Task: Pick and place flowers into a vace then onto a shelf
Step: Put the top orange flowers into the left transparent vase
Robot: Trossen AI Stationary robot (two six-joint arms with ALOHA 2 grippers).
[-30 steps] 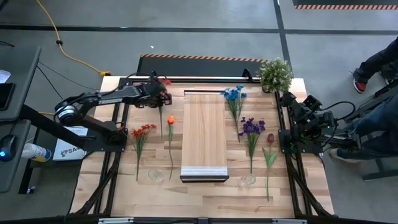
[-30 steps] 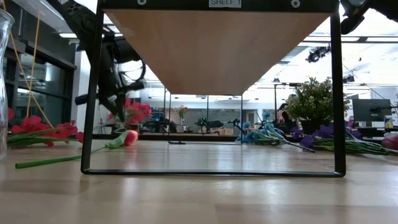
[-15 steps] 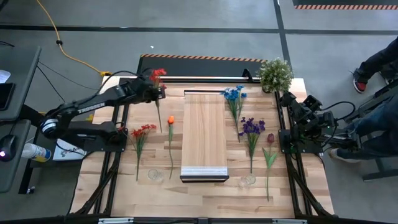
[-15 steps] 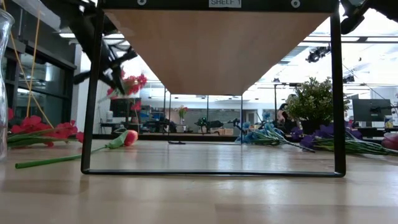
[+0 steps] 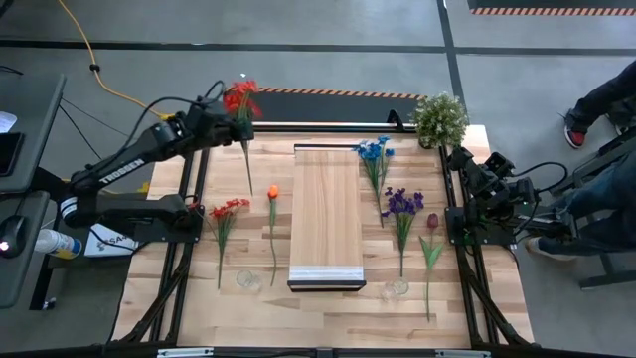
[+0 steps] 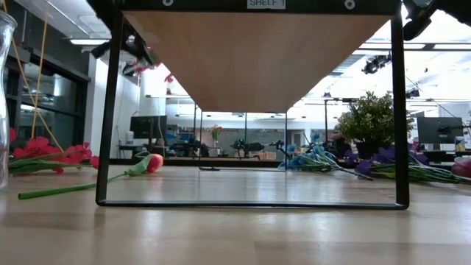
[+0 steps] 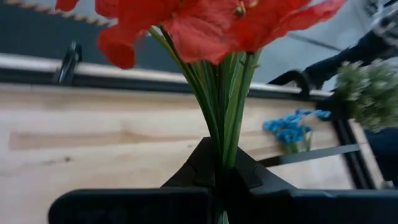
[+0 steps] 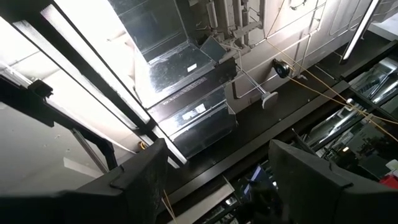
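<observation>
Label "SHELF 1" legible on shelf frame top, low view; digit partly cut off. White lettering on left arm link, partly readable.

Left gripper clenched on stems of red flower, held raised above table's far-left edge; stem tip hangs toward tabletop. Wrist view: stems pinched between dark fingers, petals cropped at frame edge.

Right gripper parked at table's right side, fingers spread, grasping nothing.

Glass vase mostly cut off, low view.

The shelf lies mid-table with flowers on both sides
</observation>
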